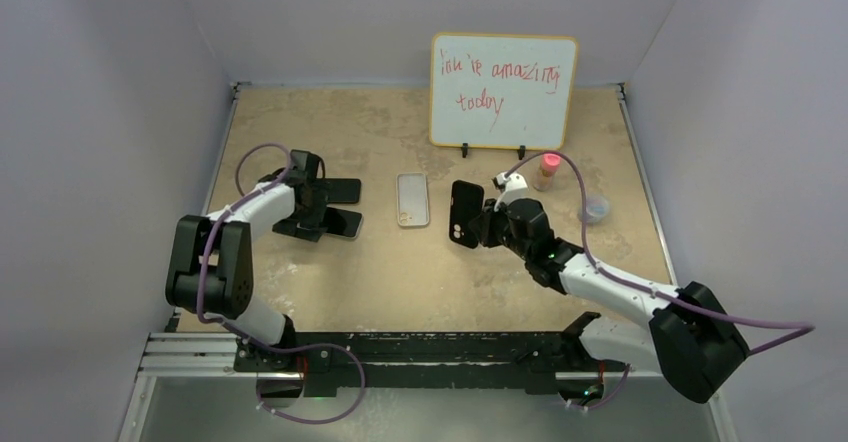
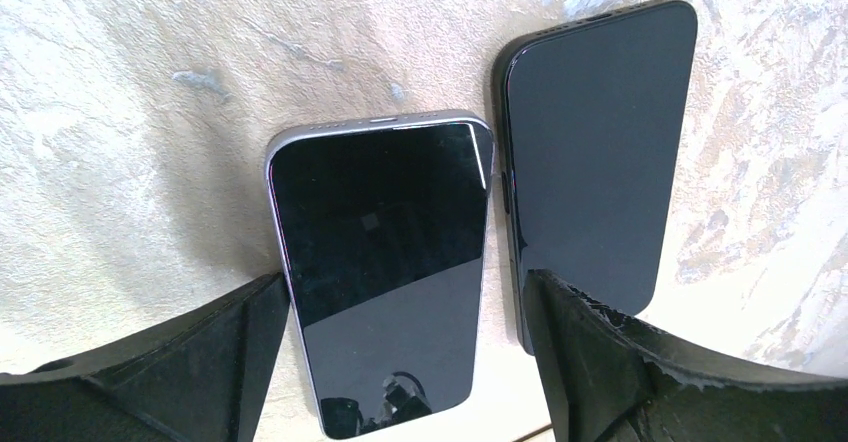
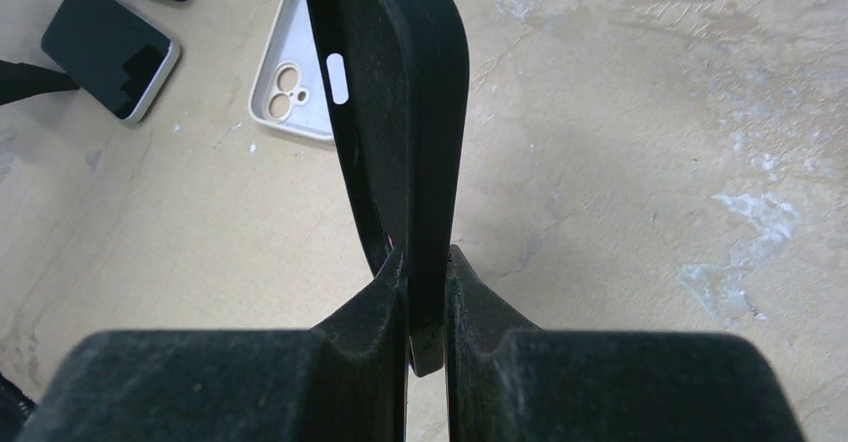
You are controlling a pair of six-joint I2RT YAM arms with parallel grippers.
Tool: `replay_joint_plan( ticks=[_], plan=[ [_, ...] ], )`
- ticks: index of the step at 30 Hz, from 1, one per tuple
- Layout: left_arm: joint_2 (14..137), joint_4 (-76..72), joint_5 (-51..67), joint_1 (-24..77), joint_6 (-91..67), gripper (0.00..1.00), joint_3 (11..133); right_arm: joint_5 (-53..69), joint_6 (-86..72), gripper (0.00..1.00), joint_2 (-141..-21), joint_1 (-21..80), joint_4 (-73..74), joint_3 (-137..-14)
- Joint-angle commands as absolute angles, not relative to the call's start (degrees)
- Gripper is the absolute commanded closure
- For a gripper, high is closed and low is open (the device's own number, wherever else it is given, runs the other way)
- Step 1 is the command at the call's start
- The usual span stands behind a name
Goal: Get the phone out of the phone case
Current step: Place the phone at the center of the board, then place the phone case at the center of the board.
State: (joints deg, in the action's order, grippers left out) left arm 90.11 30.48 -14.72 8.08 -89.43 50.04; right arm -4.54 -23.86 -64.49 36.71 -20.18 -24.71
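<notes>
My right gripper is shut on the edge of a black phone case and holds it tilted above the table. In the right wrist view the case looks empty, its inner lining and a side cutout showing, pinched between my fingers. My left gripper is open at the left. In the left wrist view its fingers stand on either side of a silver-edged phone lying screen up. A black phone lies beside it on the right. Both phones lie bare on the table.
A clear whitish case lies flat mid-table, also in the right wrist view. A whiteboard stands at the back. An orange-capped bottle and a small clear cup stand at the right.
</notes>
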Motion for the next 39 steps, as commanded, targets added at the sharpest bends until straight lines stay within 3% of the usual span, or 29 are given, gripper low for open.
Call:
replay_joint_plan(
  ticks=[1, 12, 20, 25, 29, 39],
  plan=[
    [90.53, 19.45, -12.76, 6.91, -92.85, 0.1, 47.5, -3.18, -20.09, 1.0, -67.21, 34.74, -19.56, -29.49],
    [86.2, 9.29, -5.62, 3.55, -91.12, 0.08, 41.5, 14.93, -19.76, 1.0, -84.55, 24.56, -10.87, -45.58],
    [80.62, 13.41, -4.05, 2.55, -79.97, 0.06, 41.22, 24.41, -21.55, 1.0, -98.47, 22.86, -4.01, -57.28],
    [74.34, 17.21, -3.01, 2.33, -75.04, 0.06, 38.01, 25.78, -22.73, 0.9, -104.7, 22.88, -1.7, -61.39],
    [68.02, 20.3, -4.22, 2.29, -69.43, 0.06, 37.28, 26.61, -23.92, 0.76, -108.0, 22.86, -0.92, -63.42],
    [52.15, 30.17, -15.26, 2.35, -44.78, 0.06, 47.03, 24.12, -21.79, 0.47, -107.61, 22.85, 4.86, -65.78]
  ],
)
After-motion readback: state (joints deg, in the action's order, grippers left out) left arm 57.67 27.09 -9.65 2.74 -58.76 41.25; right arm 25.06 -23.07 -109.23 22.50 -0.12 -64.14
